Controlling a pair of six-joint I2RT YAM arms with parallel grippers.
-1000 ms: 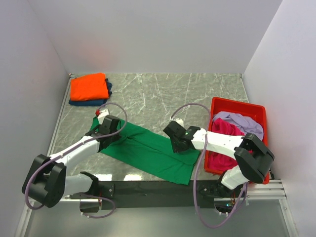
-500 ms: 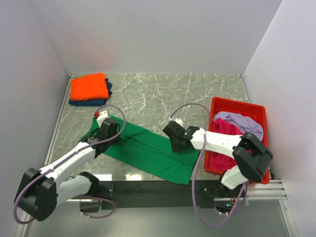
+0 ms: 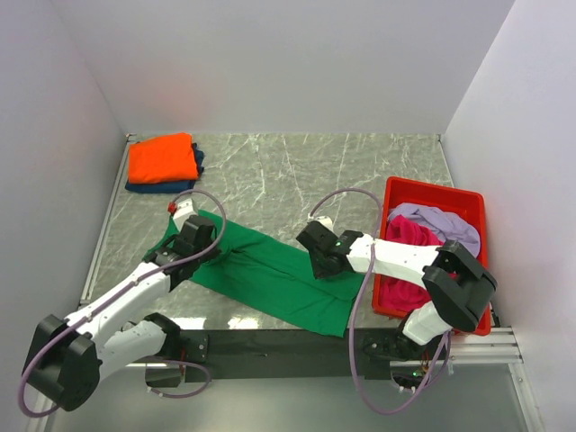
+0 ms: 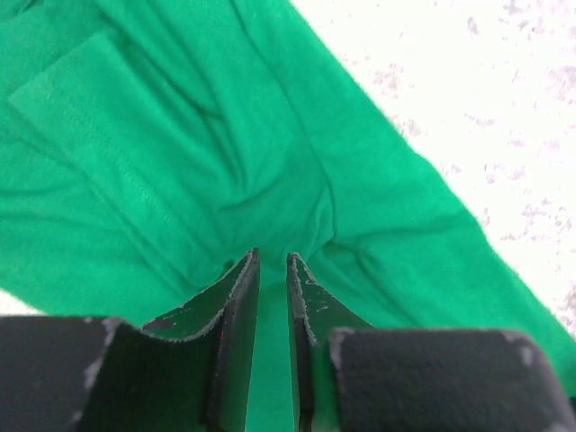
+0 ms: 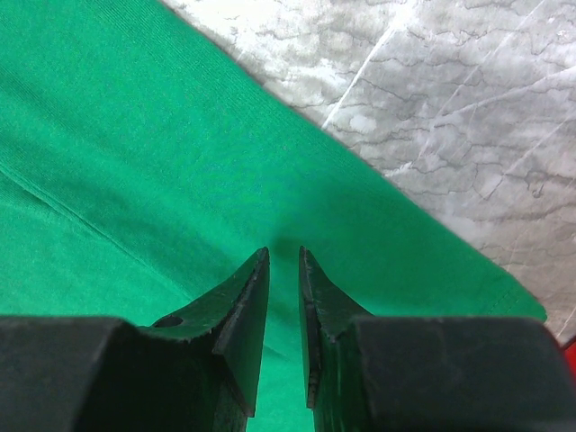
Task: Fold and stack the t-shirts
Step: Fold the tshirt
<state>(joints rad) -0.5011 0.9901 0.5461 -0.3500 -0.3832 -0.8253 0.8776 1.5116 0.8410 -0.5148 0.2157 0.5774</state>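
Note:
The bright green t-shirt point(image 3: 270, 270) lies as a long folded band slanting across the near table. My left gripper point(image 3: 203, 243) hovers above its left end. In the left wrist view the left gripper point(image 4: 273, 256) has its jaws a narrow gap apart, with creases in the green cloth point(image 4: 225, 135) running in to the tips. My right gripper point(image 3: 322, 257) rests on the right end. In the right wrist view the right gripper point(image 5: 284, 252) is also slightly open over smooth green cloth point(image 5: 135, 180). An orange t-shirt point(image 3: 162, 158) lies folded on a navy blue one point(image 3: 171, 187) at the back left.
A red bin point(image 3: 432, 187) at the right holds the crumpled magenta t-shirt point(image 3: 409, 238) and the pale lilac one point(image 3: 441, 223). Side walls close in the marble table point(image 3: 315, 171). A dark rail point(image 3: 270, 342) runs along the near edge.
The left gripper's jaws have parted a little above the green cloth, and the left arm's elbow has swung down towards the near edge. The right arm has held still.

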